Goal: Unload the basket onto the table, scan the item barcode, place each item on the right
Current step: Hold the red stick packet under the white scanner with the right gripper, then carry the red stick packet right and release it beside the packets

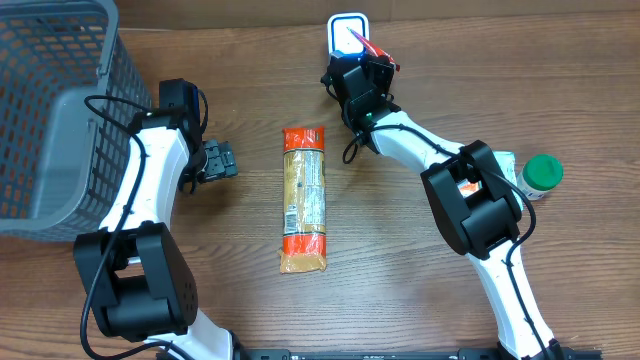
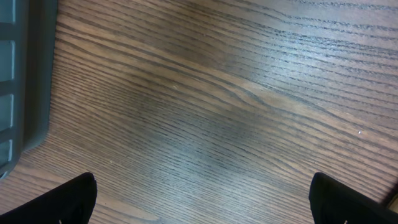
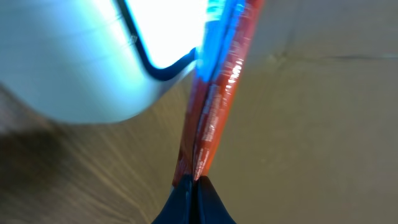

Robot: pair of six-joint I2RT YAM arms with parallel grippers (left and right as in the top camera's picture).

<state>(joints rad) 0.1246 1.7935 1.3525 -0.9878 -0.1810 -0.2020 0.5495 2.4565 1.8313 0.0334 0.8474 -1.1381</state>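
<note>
Tabletop stock, listed left to right, places given from the long packet (image 1: 304, 200) lying lengthwise at mid-table: a soft, pillow-shaped wrapper with orange crimped ends and a pale printed middle over tan contents. Table (image 1: 420, 290): brown wood, with fine straight grain. Basket (image 1: 60, 110): grey plastic, open square mesh, rounded solid rim, well to the left of the long packet and further back. Left gripper (image 1: 219, 160): black, just left of the long packet, fingers spread to their widest with only bare wood between them, holding nothing. Scanner (image 1: 346, 28): rounded rectangle, blue-rimmed, face glowing white, behind the long packet and slightly to its right, at the far edge. Red packet (image 3: 217, 99): thin, flat, glossy foil, seen edge-on from the right wrist, held up right beside the lit scanner face; contact between the two cannot be judged. Right gripper (image 3: 194, 188): black fingertips pressed together on the red packet's lower edge; its arm crosses the table to the right of the long packet. Bottle (image 1: 541, 174): round green cap, pale body partly hidden behind the right arm, far right of the long packet.
</note>
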